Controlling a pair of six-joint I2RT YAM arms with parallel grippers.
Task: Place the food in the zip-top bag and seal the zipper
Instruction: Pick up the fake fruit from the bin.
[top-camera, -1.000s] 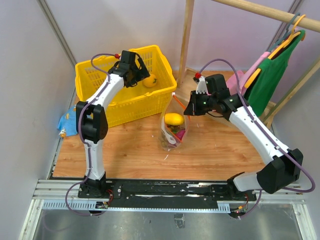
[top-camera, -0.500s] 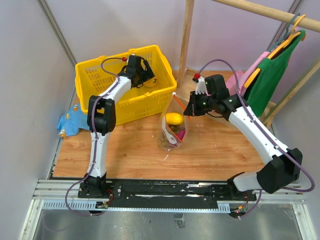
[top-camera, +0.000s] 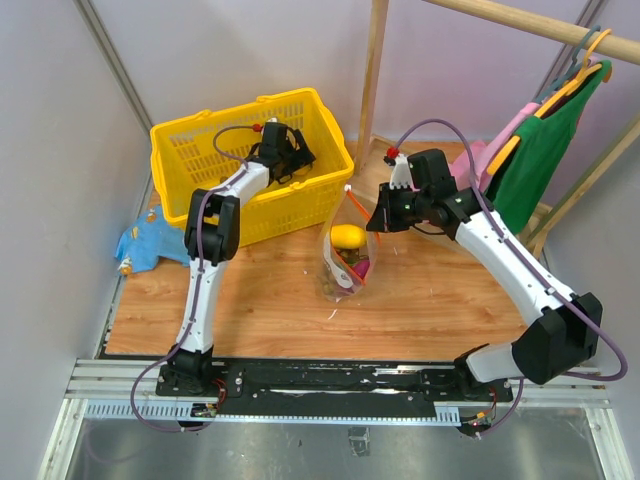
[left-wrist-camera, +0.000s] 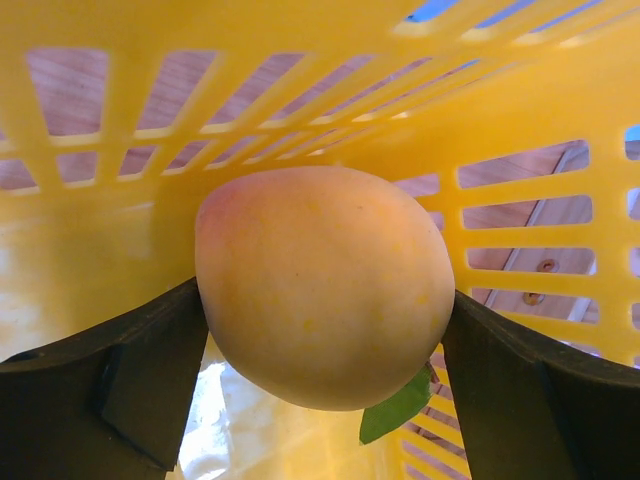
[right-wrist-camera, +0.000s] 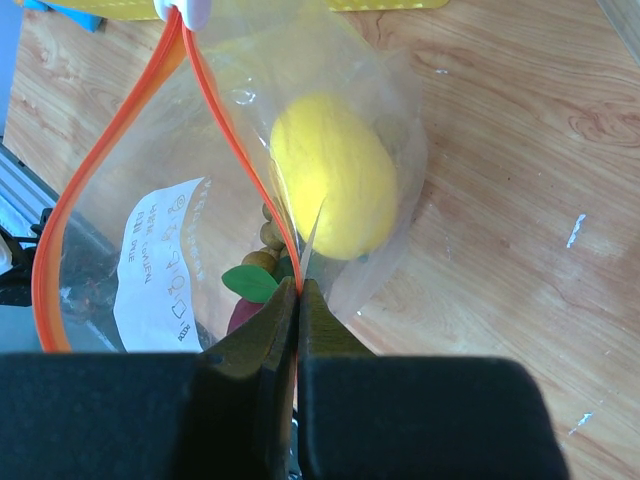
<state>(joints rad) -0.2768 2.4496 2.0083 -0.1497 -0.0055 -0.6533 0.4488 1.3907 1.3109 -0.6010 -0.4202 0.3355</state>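
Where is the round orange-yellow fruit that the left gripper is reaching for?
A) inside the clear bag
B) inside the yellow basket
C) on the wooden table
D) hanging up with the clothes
B: the orange-yellow fruit sits inside the yellow basket, whose slotted walls show right behind it, and the left gripper is open on either side of it.

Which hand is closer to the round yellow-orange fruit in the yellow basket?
Left. The left gripper straddles the round yellow-orange fruit; the right gripper is away, pinching the orange zipper of the clear bag.
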